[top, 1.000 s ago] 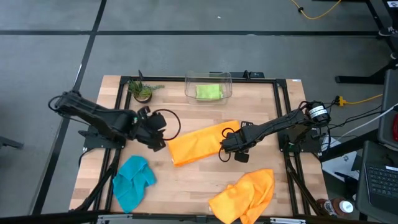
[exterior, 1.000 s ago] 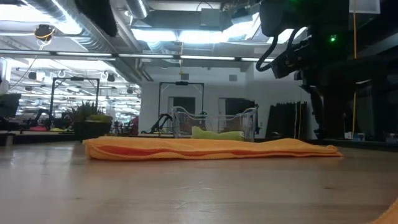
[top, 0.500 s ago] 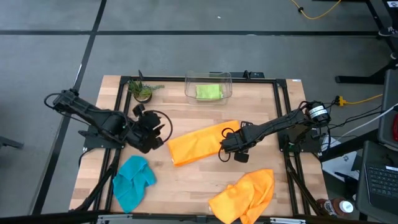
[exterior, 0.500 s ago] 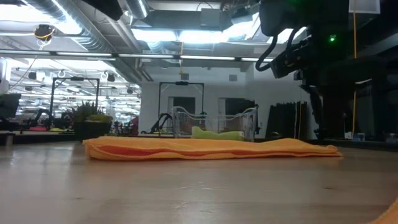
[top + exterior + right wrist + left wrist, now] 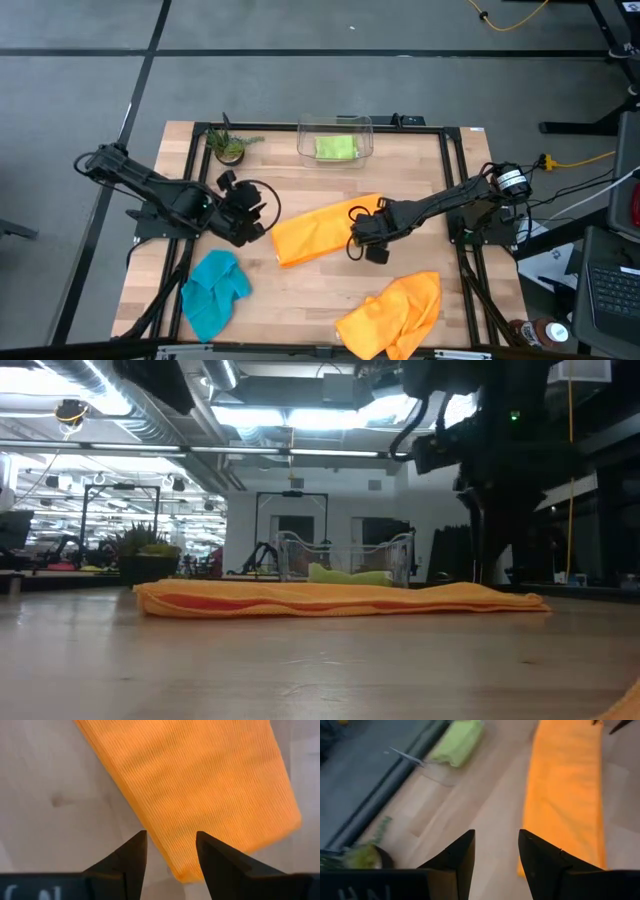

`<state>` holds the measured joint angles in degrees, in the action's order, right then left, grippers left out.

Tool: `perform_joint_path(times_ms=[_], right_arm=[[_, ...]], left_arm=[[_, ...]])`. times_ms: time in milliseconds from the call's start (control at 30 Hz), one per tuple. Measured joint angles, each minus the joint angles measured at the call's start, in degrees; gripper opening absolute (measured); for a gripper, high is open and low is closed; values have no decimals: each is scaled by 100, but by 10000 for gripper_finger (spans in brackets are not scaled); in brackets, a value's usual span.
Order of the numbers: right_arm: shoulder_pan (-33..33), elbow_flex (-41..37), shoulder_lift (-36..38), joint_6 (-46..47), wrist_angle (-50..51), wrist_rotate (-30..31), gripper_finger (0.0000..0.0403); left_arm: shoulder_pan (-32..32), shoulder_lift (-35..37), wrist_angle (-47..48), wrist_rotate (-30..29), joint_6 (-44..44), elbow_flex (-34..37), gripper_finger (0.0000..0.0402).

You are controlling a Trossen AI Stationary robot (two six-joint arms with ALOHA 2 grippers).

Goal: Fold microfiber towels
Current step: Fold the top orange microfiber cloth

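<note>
Both claws stand apart, empty: left claw (image 5: 262, 218) beside folded orange towel (image 5: 318, 231), right claw (image 5: 352, 240) over its edge.

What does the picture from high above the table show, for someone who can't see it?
A folded orange microfiber towel lies mid-table between two dark robot arms, the open left claw and open right claw at its ends. A crumpled teal towel and a second orange towel wait nearby.

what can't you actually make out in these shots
- Lime green towel: its folds, small in the high view, behind the clear bin wall in the low view.
- Second orange towel: cut by the high view's bottom edge.
- Teal towel: absent from the low view.
- Plant: blurred in the left wrist view.
</note>
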<state>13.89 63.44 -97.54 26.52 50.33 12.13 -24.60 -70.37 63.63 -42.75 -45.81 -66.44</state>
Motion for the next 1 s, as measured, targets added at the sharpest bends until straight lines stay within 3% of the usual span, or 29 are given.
perform_joint_path(times_ms=[300,533,733,900,1000], right_arm=[[-155,493,2,3,-780,-79,173],[-210,522,-52,2,-1808,-169,173],[-210,286,-202,162,-2627,-141,173],[-210,223,-544,371,-2913,-88,173],[-205,223,-796,1111,-2956,426,173]], left_arm=[[169,2,-905,576,267,616,144],[506,-2,-3187,1632,1063,1676,143],[732,-2,-4683,2013,1316,2478,143],[870,-2,-4933,2078,1156,2835,143],[875,-2,-4926,2079,1159,2939,143]])
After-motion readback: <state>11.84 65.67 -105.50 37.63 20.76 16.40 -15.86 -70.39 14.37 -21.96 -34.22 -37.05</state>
